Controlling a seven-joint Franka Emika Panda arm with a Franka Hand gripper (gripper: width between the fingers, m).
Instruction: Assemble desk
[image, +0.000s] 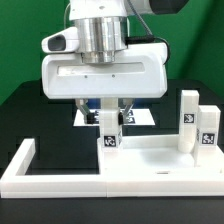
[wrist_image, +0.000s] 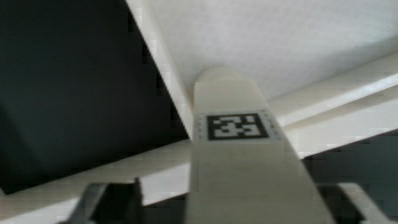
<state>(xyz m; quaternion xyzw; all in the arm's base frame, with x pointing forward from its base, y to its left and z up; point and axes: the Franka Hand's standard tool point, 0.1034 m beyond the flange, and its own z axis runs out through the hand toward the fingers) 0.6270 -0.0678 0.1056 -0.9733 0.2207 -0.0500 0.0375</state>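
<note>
My gripper (image: 111, 117) is closing on a white block leg (image: 110, 138) with a black-and-white tag. The leg is upright over the near-left part of the white tabletop slab (image: 155, 160). I cannot tell whether the leg touches the slab. Two more white tagged legs (image: 188, 120) (image: 208, 131) stand upright at the slab's right end in the exterior view. In the wrist view the leg (wrist_image: 237, 150) fills the middle between the dark fingers (wrist_image: 107, 203), with the slab (wrist_image: 267, 40) behind it. A fourth leg is not in view.
A low white border fence (image: 50, 180) runs along the front and turns up at the exterior view's left (image: 22, 156). The marker board (image: 86, 119) lies on the black table behind the gripper, partly hidden by it.
</note>
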